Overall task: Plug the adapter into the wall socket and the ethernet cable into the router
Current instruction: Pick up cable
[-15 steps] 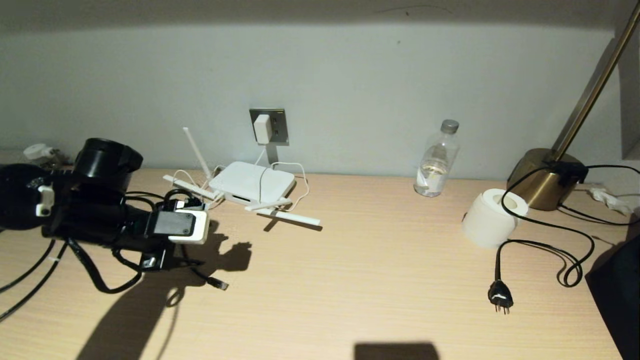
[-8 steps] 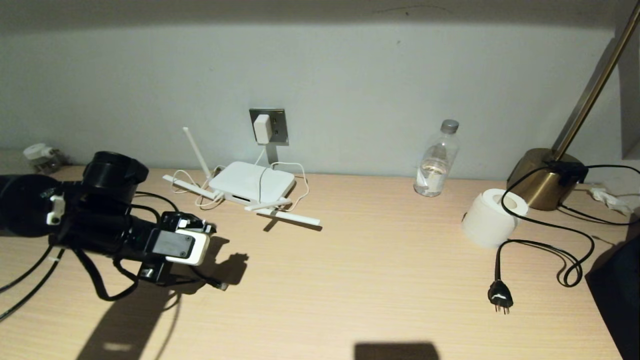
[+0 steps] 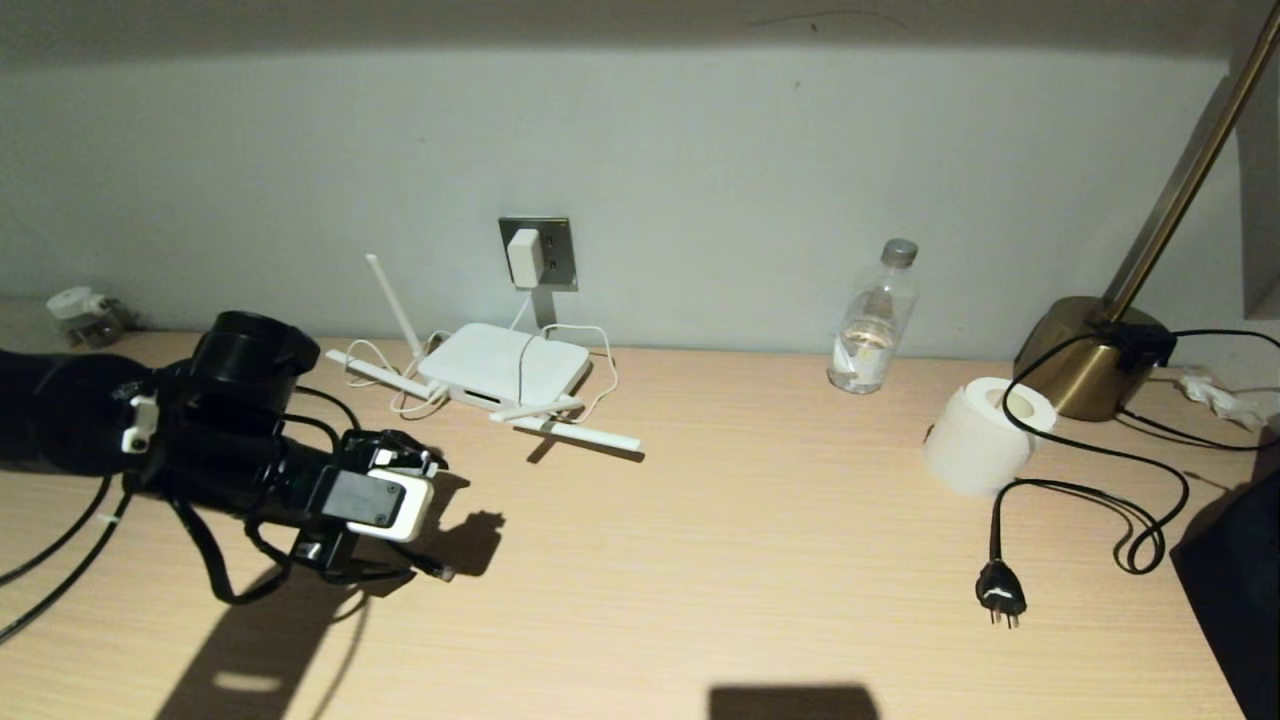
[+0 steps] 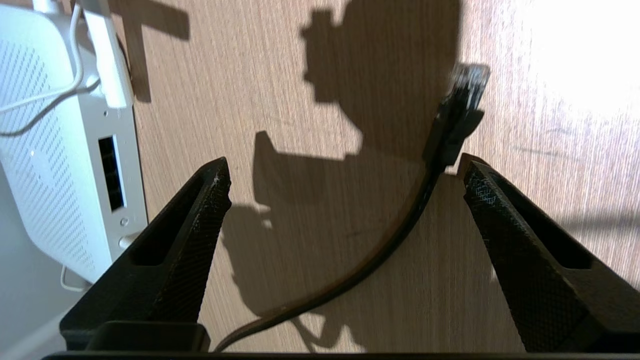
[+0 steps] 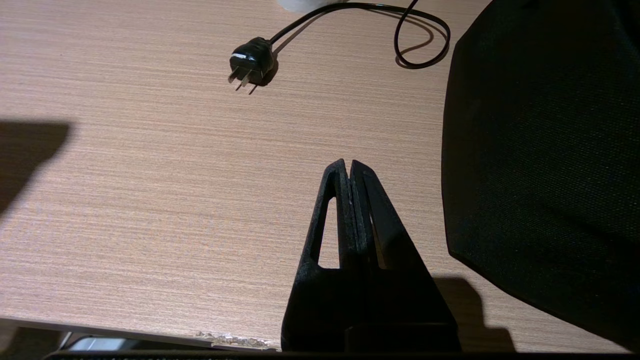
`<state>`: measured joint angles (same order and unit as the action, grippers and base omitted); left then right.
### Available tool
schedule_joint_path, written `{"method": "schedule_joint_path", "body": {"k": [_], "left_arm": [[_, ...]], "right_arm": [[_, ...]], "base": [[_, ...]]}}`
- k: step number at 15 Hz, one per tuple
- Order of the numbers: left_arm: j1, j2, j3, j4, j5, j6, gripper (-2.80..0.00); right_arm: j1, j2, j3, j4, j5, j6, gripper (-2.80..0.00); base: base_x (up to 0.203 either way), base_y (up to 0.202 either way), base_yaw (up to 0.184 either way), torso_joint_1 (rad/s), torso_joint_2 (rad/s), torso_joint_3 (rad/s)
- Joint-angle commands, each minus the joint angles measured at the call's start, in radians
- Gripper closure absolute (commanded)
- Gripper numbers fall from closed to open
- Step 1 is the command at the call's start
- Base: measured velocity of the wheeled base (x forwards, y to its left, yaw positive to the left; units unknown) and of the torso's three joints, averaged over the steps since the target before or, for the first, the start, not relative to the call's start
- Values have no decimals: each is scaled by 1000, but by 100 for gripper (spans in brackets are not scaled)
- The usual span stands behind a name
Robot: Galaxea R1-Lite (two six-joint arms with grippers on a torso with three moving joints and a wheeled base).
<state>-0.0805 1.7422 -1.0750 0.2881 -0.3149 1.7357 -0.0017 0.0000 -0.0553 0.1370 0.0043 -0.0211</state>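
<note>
Left gripper (image 4: 345, 175): jaws spread wide over the tabletop (image 3: 760, 540), nothing clamped between them; arm low over the left part of the tabletop, in front of the router.
Ethernet cable (image 4: 400, 220): black, lying on the wood between the open jaws, nearer one finger, touching neither pad as far as can be seen; clear clip connector (image 4: 467, 82) just past the fingertips, unplugged, apart from the router. In the head view its tip shows beside the gripper (image 3: 440, 572).
Router (image 3: 505, 368): white, flat on the tabletop near the rear edge, left of centre, directly below the wall socket; one antenna upright, the others lying low. Port slot (image 4: 111, 172) on the side facing the left gripper, nothing in it.
Adapter (image 3: 524, 258): seated in the wall socket (image 3: 560, 255); thin white cord drops to the router.
Right gripper (image 5: 348, 167): jaws pressed together, empty; parked over the front right part of the tabletop.
Two-pin plug (image 3: 1001, 592): black, loose on the tabletop toward the front right, cord looping back.
Paper roll (image 3: 985, 435): upright, right part.
Water bottle (image 3: 875, 318): upright near the rear edge.
Lamp base (image 3: 1085, 355): brass, rear right corner.
</note>
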Motion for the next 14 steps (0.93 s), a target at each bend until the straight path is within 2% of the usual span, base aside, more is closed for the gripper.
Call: {"method": "schedule_joint_path", "body": {"k": [1,5,7,14], "left_arm": [[-18,21,-3,-6,0,4,-280],[-19,40,-5,-18,7,1,-280],[-18,43,-20,-17,43,1,-280],[-19,79,-40,-18,46,1,-280]], "right_arm": [[0,0,0,1,0,0,0],[-1,0,0,1,0,0,0],[0,1,0,1,0,0,0],[0,1,0,1,0,0,0]], "base": [[0,0,0,0,0,0],[0,0,0,0,0,0],[0,0,0,0,0,0],[0,0,0,0,0,0]]}}
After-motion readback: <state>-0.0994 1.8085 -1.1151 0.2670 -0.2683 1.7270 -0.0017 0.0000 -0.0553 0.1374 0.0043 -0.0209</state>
